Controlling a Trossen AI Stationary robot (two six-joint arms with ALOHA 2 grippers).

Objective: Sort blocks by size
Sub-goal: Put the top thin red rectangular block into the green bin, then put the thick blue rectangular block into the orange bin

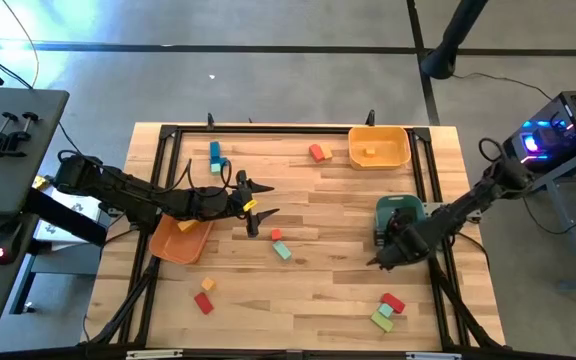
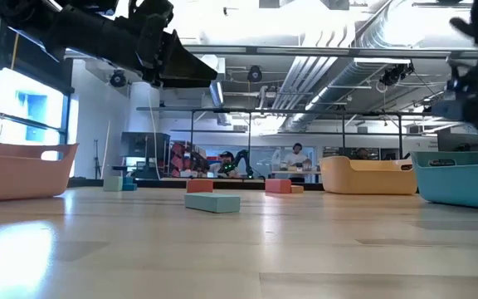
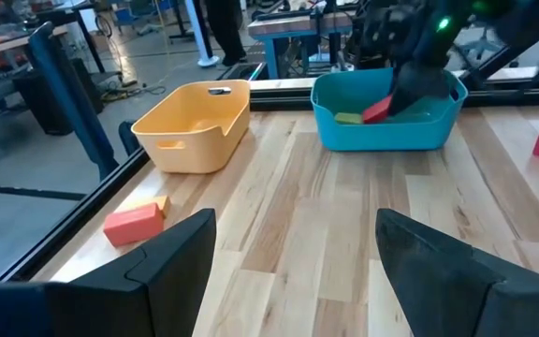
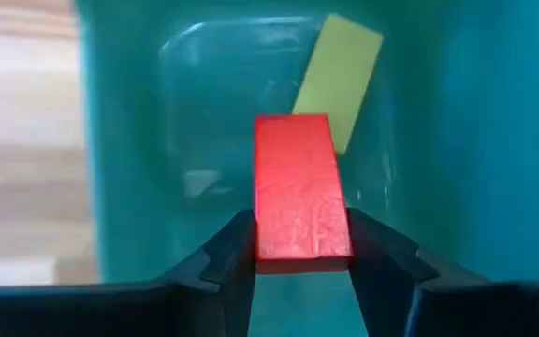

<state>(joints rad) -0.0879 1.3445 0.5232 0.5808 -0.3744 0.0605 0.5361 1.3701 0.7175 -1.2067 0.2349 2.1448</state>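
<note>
The wooden tabletop (image 1: 308,260) fills the middle of the high view. At its right, over the teal bin (image 4: 120,140), the right gripper (image 4: 302,248) has its fingers clamped on a red block (image 4: 299,197), a light green block (image 4: 338,80) lying beneath. Centre-left, the left gripper (image 1: 260,210) hovers with fingers spread, holding nothing.

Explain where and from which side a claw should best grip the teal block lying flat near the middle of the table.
Probably from straight above, across the teal block's two long sides. It lies flat and low, and the small red block sits close by one end, so the long sides look freer.
</note>
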